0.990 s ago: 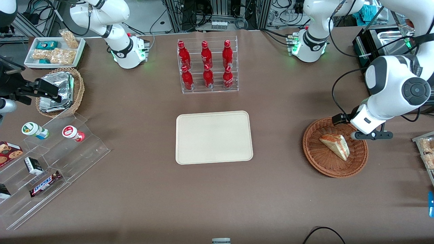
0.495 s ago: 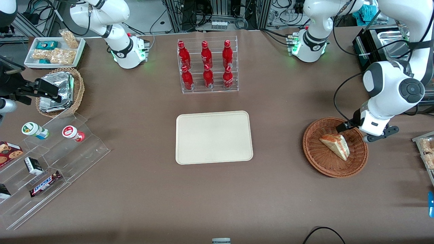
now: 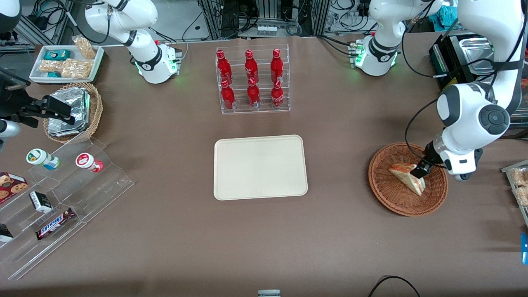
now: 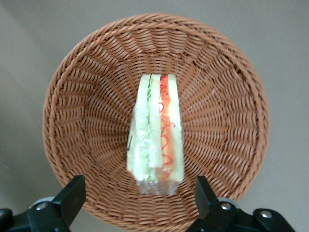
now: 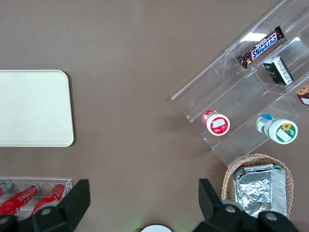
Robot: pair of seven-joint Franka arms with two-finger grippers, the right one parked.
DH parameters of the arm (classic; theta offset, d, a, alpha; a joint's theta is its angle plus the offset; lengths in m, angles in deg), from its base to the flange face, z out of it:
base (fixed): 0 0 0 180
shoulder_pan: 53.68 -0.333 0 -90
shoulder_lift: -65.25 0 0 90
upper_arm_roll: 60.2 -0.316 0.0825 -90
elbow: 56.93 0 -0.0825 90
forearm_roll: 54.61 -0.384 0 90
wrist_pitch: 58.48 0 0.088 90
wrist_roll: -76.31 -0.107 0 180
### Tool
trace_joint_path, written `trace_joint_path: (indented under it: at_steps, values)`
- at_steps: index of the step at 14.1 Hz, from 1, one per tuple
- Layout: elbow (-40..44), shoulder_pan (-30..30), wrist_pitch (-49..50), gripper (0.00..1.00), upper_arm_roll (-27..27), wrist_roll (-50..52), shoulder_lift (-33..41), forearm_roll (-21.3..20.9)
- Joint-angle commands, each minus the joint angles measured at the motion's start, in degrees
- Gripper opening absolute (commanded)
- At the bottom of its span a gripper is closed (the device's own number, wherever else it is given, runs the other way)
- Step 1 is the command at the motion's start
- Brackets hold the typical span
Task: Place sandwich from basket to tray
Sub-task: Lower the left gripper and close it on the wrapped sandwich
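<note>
Okay, gripper (image 4: 140, 203) sits over the sandwich (image 4: 155, 133) in the basket (image 4: 77, 96), fingers (image 4: 72, 195) wide. Soft, slippery wrap: you'd pinch bread faces gently.

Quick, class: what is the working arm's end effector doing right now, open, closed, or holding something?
Left end effector: open, holding nothing, poised above the sandwich in the basket.

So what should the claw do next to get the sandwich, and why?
Probably go straight down, then squeeze. The claw hangs open above the sandwich, one finger to each side of the wedge, not touching it. The sandwich lies in the basket, and the tray has nothing on it, so the grab likely comes before any carrying.
</note>
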Motion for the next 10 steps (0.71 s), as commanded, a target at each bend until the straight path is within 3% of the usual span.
trace_joint_path:
  at_steps: [1,9,10]
  values:
    - [3.8,0.5,0.0,1.0,-0.2,5.3,-3.2,-0.1]
    - [4.9,0.5,-0.1,0.97,-0.2,5.4,-8.9,0.0]
    - [4.8,0.5,0.0,0.74,-0.1,5.4,-9.0,0.0]
